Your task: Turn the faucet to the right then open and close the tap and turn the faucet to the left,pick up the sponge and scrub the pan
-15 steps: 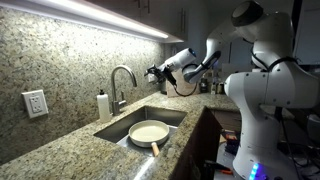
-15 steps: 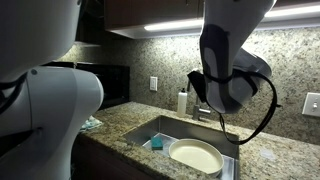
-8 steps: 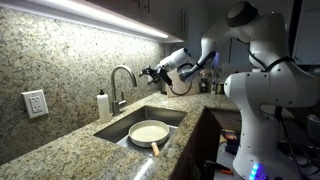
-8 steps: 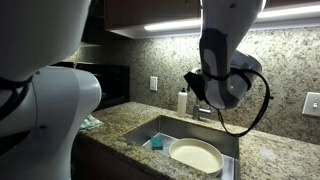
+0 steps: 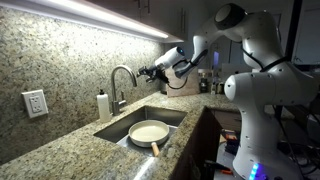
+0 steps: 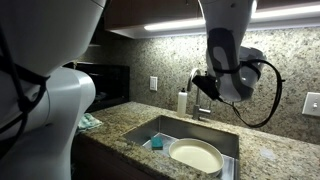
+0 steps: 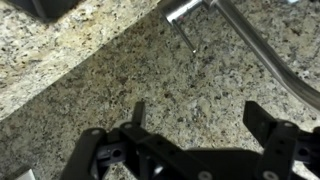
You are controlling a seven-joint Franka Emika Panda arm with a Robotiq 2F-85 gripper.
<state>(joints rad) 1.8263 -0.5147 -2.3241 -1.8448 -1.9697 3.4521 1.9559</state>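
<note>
The silver gooseneck faucet (image 5: 122,82) stands behind the sink, beside the white soap bottle (image 5: 103,105). My gripper (image 5: 149,72) is open and empty, level with the faucet's arch and a short way from it, not touching. In the wrist view the spout (image 7: 262,52) runs diagonally above my open fingers (image 7: 200,115), with the tap lever (image 7: 181,12) at the top. The cream pan (image 5: 149,132) with its tan handle lies in the sink and also shows in an exterior view (image 6: 195,156). The teal sponge (image 6: 156,143) lies in the sink next to the pan.
Granite counter (image 5: 60,150) and backsplash surround the steel sink (image 5: 172,116). Wall outlets (image 5: 35,103) (image 6: 154,84) sit on the backsplash. A dark appliance (image 6: 110,85) stands at the counter's far end. The robot's white body (image 5: 265,110) fills one side.
My gripper has moved toward the faucet's arch, closing some of the gap. The pan, sponge and faucet have not moved.
</note>
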